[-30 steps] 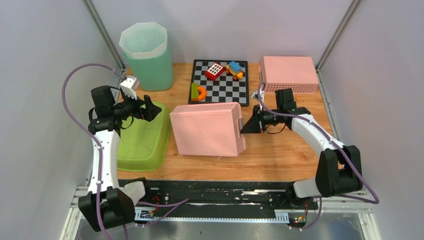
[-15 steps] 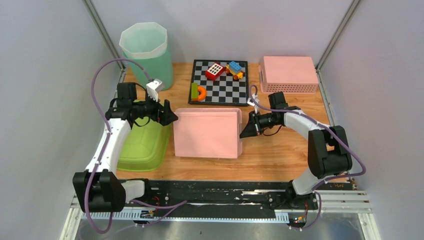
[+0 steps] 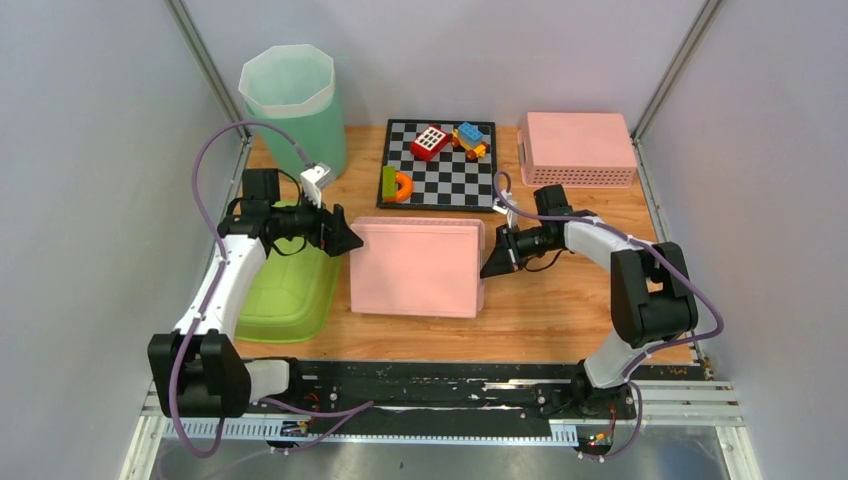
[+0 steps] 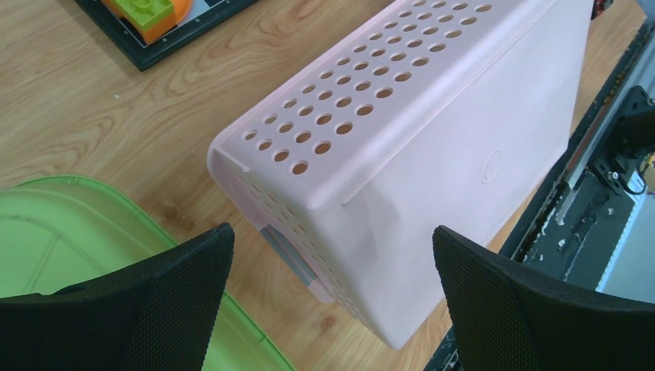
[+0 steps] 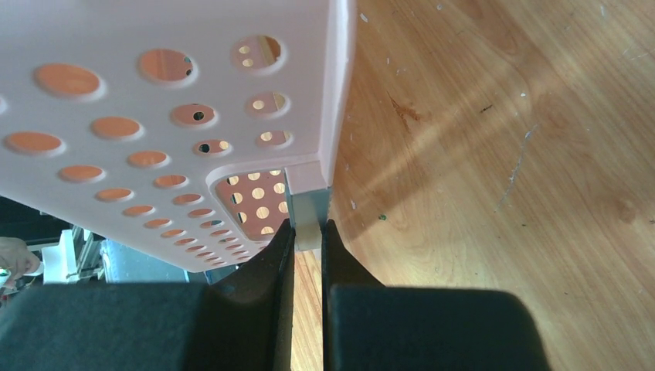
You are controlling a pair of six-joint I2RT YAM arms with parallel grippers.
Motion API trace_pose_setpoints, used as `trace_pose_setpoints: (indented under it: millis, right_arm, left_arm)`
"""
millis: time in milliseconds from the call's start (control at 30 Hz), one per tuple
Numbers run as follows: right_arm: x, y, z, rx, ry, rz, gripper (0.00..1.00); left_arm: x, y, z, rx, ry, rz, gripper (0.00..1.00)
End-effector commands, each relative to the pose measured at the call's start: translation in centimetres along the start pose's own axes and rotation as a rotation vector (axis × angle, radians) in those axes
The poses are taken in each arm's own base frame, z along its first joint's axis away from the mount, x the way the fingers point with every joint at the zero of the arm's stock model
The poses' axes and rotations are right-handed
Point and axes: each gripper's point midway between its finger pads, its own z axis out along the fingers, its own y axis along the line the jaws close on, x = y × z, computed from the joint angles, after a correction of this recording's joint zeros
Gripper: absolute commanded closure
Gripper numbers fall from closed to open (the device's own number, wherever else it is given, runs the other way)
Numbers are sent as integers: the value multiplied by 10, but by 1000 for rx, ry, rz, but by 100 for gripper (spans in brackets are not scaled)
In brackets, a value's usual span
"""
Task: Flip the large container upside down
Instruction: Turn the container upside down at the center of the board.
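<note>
The pink plastic bin (image 3: 415, 268), smooth-bottomed with round-holed walls, lies bottom up mid-table between both arms. Only the right wrist view shows the right gripper (image 5: 307, 232) clenched on the bin's grey rim tab (image 5: 309, 205). The left gripper (image 4: 330, 232) gapes beside the other end, above the wood-grain table (image 3: 560, 310)

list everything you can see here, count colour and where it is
large container: 1, pink, table centre
small container: 1, pink, back right
tall bin: 1, translucent green, back left
tub: 1, lime green, left of the large container
checkerboard: 1, black and white, back centre
toy blocks: about 4, red, blue-yellow, green, orange, on the checkerboard
table: 1, wood
left gripper: 1, black, open at the large container's left end
right gripper: 1, black, shut on its right rim
</note>
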Motion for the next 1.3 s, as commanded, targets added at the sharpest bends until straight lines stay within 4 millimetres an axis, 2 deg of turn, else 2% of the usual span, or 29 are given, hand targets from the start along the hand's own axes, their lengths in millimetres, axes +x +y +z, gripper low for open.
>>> trace_pose_setpoints:
  millis: [0,200,367,767,1133,1267]
  right_arm:
    - [-4,-4,-4,12,5,2,94]
    - [-10,-7,-14,31,-28,10,94]
    - [-11,-21,-23,92,-44,39,95]
    - [-8,-28,-26,102,-49,73,95]
    - [1,-45,-26,143,-16,130,95]
    - [4,-48,-25,142,-6,152,95]
  left_arm:
    - [7,-13,14,93,15,-15,0]
    - [13,-21,23,135,42,-13,0]
    - [14,-31,24,159,43,9,0]
    - [23,-45,36,231,86,1,0]
    - [40,-22,50,138,145,-52,0]
    - [45,-21,53,136,161,-58,0]
